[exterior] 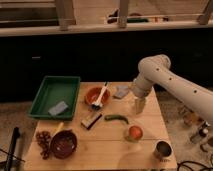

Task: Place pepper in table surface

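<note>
The pepper [116, 118] is a slim, curved dark green chili lying flat on the table surface [107, 145], a light wooden plank top, near its middle. My gripper [139, 106] hangs from the white arm to the right of the pepper, well above the table and apart from it. Nothing shows between its fingers.
A green tray [54, 95] holding a grey sponge stands at the back left. An orange bowl [96, 96] with a brush, a grey cloth [121, 91], a small brush block [91, 120], a round orange-red fruit [134, 133], a metal cup [162, 149], a dark bowl [63, 144] and grapes [43, 141] lie around.
</note>
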### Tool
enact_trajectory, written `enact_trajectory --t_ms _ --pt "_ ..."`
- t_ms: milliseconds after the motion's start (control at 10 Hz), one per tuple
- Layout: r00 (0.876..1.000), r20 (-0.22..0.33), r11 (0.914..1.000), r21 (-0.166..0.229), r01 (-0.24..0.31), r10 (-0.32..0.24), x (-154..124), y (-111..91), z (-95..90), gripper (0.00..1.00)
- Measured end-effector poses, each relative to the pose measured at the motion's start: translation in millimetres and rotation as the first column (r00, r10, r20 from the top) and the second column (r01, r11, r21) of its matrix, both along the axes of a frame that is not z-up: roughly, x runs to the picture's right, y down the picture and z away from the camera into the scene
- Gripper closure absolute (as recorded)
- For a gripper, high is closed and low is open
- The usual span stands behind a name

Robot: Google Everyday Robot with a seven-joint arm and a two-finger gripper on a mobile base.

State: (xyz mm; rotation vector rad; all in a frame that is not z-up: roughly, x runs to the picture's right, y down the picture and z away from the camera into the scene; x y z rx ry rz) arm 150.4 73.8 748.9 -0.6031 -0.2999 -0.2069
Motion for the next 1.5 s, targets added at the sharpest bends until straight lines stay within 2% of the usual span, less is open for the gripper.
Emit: enact_trajectory --t_ms 300,700,1100,1500 --pt "0.998 0.005 0.9981 -0.021 -0.057 0.057 -22 14 -1.6 0.20" --pt "0.994 -0.012 0.9926 -0.054 -0.108 0.108 -47 35 14.5 0.20" --pt "0.982 -0.043 0.9812 -0.059 -0.184 0.181 -55 52 35.9 0.20" --pt "0.974 -0.050 0.9739 -0.035 -0.224 0.223 -63 69 53.2 0.20"
